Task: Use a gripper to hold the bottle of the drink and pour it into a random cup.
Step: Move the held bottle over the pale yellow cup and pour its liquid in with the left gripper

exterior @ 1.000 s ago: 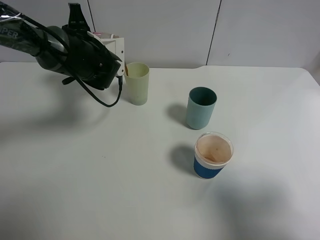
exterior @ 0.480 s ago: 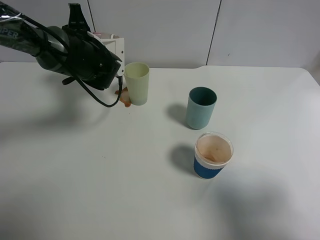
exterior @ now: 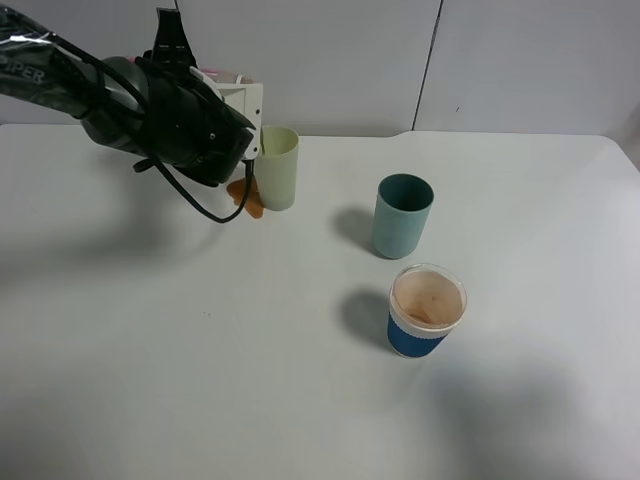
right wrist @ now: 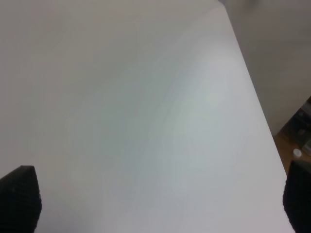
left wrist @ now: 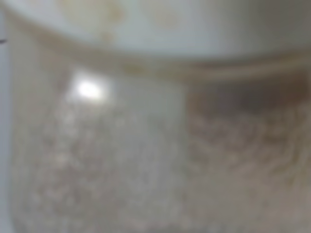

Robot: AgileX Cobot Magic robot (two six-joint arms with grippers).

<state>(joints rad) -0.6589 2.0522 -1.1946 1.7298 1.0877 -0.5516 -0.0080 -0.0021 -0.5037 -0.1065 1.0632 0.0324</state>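
Observation:
My left gripper (exterior: 250, 120), a white claw on a bulky black arm, hangs tipped at the left rim of the tall pale yellow-green cup (exterior: 280, 170). It is shut on the bottle of the drink (exterior: 213, 72), of which only a pink and white strip shows above the arm. The left wrist view is filled by a blurred close surface, apparently the bottle (left wrist: 155, 145). Brown drink (exterior: 245, 198) lies spilled on the table at the cup's left base. My right gripper (right wrist: 159, 196) stands open over bare table, only its black fingertips showing.
A teal cup (exterior: 402, 215) stands at centre right, with a blue-sleeved white cup (exterior: 427, 310) in front of it. The white table (exterior: 200, 350) ends at a grey wall behind. The right wrist view shows the table's edge (right wrist: 252, 92).
The left arm has shifted slightly right against the cup. A brown puddle has appeared and grown on the table beside the cup's left base.

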